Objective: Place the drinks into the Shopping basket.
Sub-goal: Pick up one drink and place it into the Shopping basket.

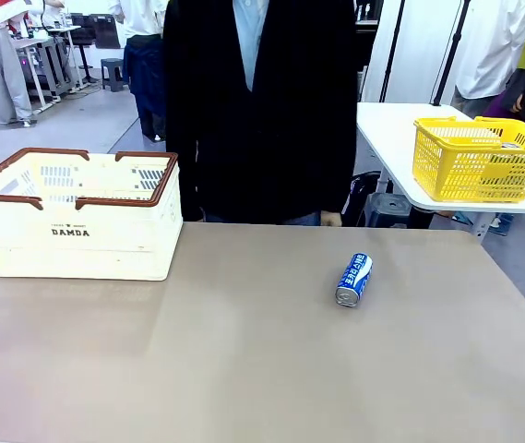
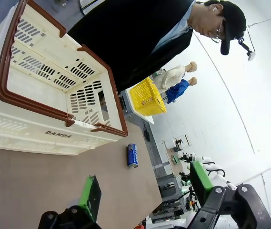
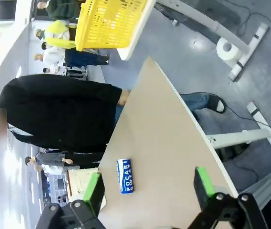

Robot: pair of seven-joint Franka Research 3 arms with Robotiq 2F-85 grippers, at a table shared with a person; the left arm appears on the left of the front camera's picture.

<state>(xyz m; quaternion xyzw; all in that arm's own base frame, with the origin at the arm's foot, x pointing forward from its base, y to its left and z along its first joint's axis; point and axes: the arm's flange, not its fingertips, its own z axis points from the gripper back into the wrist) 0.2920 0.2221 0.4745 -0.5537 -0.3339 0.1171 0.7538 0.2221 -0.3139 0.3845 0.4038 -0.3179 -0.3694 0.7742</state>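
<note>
My left claw [image 2: 145, 186] has two black fingers [image 2: 96, 196] with bright green pads [image 2: 199, 176] at the tips. Round grey screws [image 2: 215, 190] sit lower down, where the fingers bend. My right claw [image 3: 148, 186] looks just the same.

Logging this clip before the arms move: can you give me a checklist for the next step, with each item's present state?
1. Blue can lies on its side on the table, untouched: ok.
2. Shopping basket upright, top unobstructed: ok.
3. Left gripper open, holding nothing: ok.
4. Right gripper open, holding nothing: ok.
5. Person stands back from the can: ok.
6. Whether a drink already lies inside the basket: cannot tell.
</note>
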